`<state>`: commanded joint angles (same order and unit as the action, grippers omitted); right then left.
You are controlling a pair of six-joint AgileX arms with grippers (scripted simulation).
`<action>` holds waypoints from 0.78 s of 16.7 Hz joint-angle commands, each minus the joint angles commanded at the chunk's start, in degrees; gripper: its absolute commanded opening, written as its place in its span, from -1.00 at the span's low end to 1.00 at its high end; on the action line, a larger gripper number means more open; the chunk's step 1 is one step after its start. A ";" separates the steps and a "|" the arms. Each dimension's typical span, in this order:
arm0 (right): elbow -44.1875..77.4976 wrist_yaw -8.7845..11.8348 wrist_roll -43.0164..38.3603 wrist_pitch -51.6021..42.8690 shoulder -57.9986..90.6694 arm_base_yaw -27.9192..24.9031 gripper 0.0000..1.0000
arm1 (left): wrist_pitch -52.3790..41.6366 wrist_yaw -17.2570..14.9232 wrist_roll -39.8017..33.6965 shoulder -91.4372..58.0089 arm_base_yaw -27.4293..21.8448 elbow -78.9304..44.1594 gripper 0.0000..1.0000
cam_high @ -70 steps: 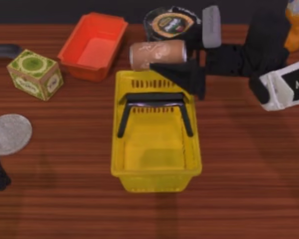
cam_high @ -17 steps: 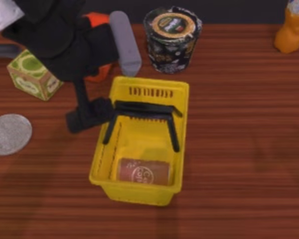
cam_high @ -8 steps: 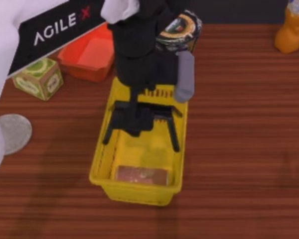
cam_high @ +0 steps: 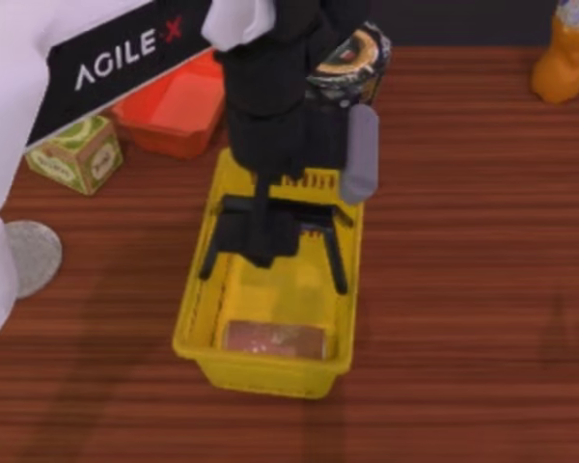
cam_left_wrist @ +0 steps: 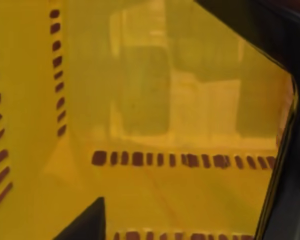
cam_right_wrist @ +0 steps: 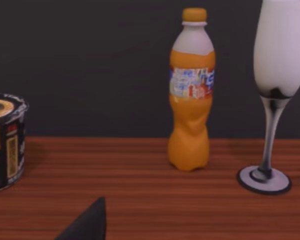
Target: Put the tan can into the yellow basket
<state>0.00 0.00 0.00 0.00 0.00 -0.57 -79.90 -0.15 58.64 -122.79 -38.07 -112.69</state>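
Observation:
The tan can point(cam_high: 275, 340) lies on its side on the floor of the yellow basket point(cam_high: 195, 299), at the basket's near end. My left arm reaches in from the top view's left, and my left gripper point(cam_high: 262, 239) hangs over the basket's black handles point(cam_high: 333, 253), open with nothing between its fingers. The left wrist view looks into the basket's slotted yellow inside point(cam_left_wrist: 140, 125), with one dark fingertip point(cam_left_wrist: 87, 225) at the picture's edge. My right gripper point(cam_right_wrist: 132, 232) is outside the top view, low over bare wood far from the basket and open.
An orange-red tray point(cam_high: 169, 106) and a black patterned tub point(cam_high: 357, 53) stand behind the basket. A green box point(cam_high: 77, 154) and a silver disc point(cam_high: 34, 253) sit at the left. At the back right are an orange bottle point(cam_high: 565, 53) and a wine glass point(cam_right_wrist: 275, 100).
The can, held over the basket's far edge by my right gripper earlier, now lies inside. The right arm left the top view. My left arm swung from the left over the handles.

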 joint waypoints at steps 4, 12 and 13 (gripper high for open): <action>0.00 0.00 0.00 0.00 0.00 0.00 1.00 | 3.52 0.02 -0.03 0.18 -0.09 3.70 1.00; 0.00 0.00 0.00 0.00 0.00 0.00 1.00 | 3.74 0.02 -0.03 0.19 -0.10 3.93 0.40; 0.00 0.00 0.00 0.00 0.00 0.00 1.00 | 3.74 0.02 -0.03 0.19 -0.10 3.93 0.25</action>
<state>0.00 0.00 0.00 0.00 0.00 -0.57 -76.16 -0.13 58.61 -122.60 -38.17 -108.76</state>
